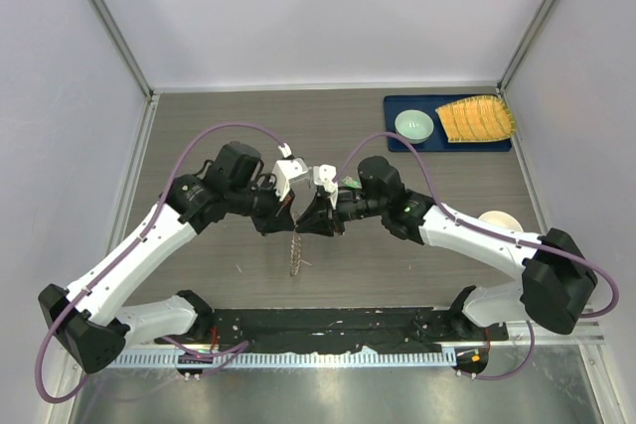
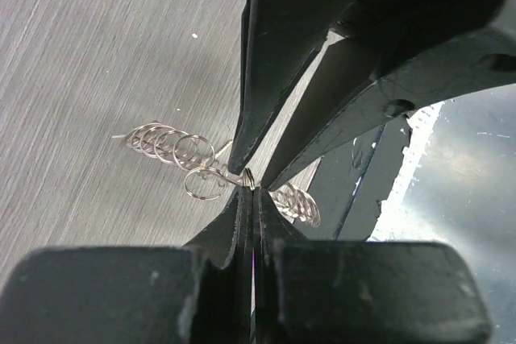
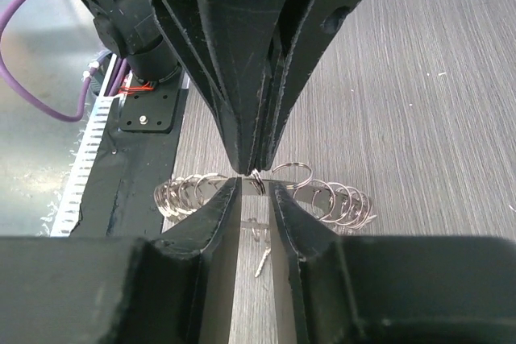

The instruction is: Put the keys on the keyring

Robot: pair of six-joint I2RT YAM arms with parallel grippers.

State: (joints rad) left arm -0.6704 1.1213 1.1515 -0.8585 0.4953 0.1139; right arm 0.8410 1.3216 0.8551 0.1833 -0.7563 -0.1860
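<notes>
The keyring [image 1: 295, 250] hangs between the two grippers over the middle of the table, its rim strung with many small silver split rings [image 2: 173, 147]. My left gripper [image 2: 251, 189] is shut, pinching one small ring [image 2: 247, 176] at its tips. My right gripper [image 3: 255, 185] faces it tip to tip, its jaws a narrow gap apart around that same small ring [image 3: 258, 181], not pressing on it. From above, the left gripper [image 1: 291, 213] and right gripper [image 1: 312, 215] meet nose to nose. The keys are out of view.
A blue tray [image 1: 497, 141] at the back right holds a pale green bowl [image 1: 413, 125] and a yellow ridged item [image 1: 477, 118]. A white bowl [image 1: 500, 220] sits by the right arm. A small silver sliver [image 3: 262, 262] lies on the table under the right gripper.
</notes>
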